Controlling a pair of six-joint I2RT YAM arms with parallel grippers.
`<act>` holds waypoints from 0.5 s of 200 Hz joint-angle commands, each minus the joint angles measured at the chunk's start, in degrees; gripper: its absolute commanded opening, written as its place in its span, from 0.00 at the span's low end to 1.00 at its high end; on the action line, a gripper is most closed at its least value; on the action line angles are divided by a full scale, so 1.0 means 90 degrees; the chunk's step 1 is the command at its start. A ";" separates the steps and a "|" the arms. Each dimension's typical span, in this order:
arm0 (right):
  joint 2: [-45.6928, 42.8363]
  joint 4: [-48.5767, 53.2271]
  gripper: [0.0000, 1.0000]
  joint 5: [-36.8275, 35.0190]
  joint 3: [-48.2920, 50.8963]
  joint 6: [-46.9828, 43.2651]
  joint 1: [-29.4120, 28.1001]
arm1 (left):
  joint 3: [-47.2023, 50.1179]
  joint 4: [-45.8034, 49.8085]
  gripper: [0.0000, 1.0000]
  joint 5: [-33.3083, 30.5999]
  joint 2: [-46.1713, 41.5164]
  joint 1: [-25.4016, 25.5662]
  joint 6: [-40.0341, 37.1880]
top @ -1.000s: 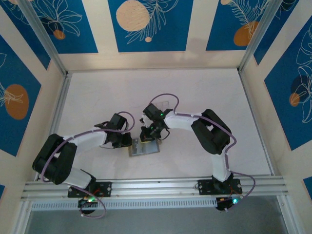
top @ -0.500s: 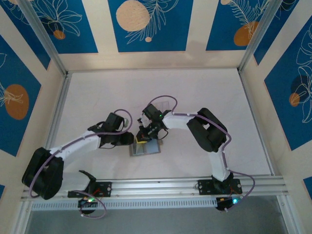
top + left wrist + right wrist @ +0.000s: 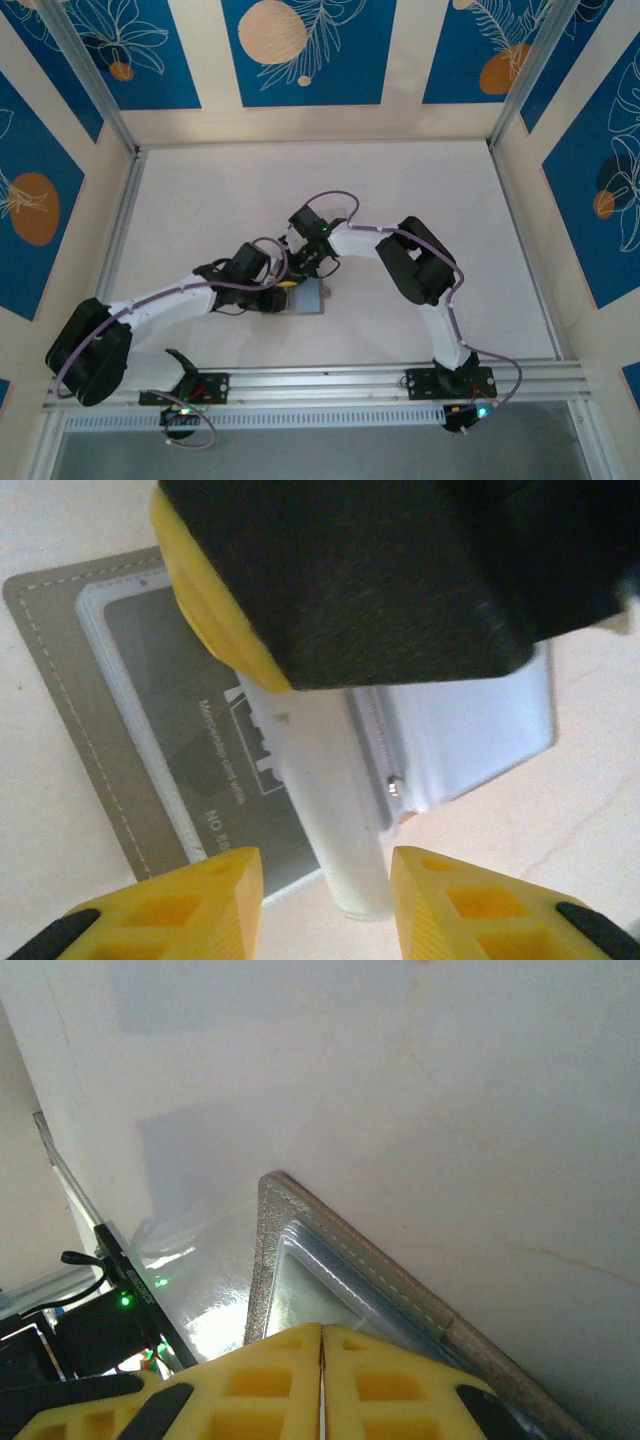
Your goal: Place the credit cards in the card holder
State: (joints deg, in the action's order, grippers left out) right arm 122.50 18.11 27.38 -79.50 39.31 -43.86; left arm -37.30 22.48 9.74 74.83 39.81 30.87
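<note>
Card holder [image 3: 50, 660] lies open — left gripper [image 3: 325, 900] spread, right gripper [image 3: 322, 1360] pinched shut; best to steady its edge, feed flat.

The bench [image 3: 200, 200] is viewed from high above and behind, with the arm bases [image 3: 440, 382] along the lower edge of the frame, and the whole surface is taken in from afar. The left wrist view is aimed steeply down, very close to the card holder [image 3: 60, 680], with the left end effector [image 3: 325, 880] at its bottom edge. The right wrist view is equally near but at a shallower slant, with the right end effector [image 3: 321, 1360] at its bottom edge. The card holder is shared by all three views.
</note>
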 commanded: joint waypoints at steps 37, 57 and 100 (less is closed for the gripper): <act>0.0061 0.0419 0.13 0.0165 -0.0063 -0.0019 0.0019 | -0.0411 0.0494 0.38 -0.1376 0.0396 0.0342 -0.0167; 0.0032 0.0461 0.15 0.0200 -0.0105 -0.0075 0.0019 | -0.0472 0.0548 0.38 -0.1667 0.0448 0.0414 -0.0133; -0.0210 0.0887 0.23 0.0076 -0.0443 -0.0534 0.0018 | -0.0494 0.0576 0.36 -0.1892 0.0740 0.0447 -0.0143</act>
State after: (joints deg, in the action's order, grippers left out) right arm 122.45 20.88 28.32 -80.75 37.78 -43.79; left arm -40.64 25.98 -3.86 79.66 43.27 30.24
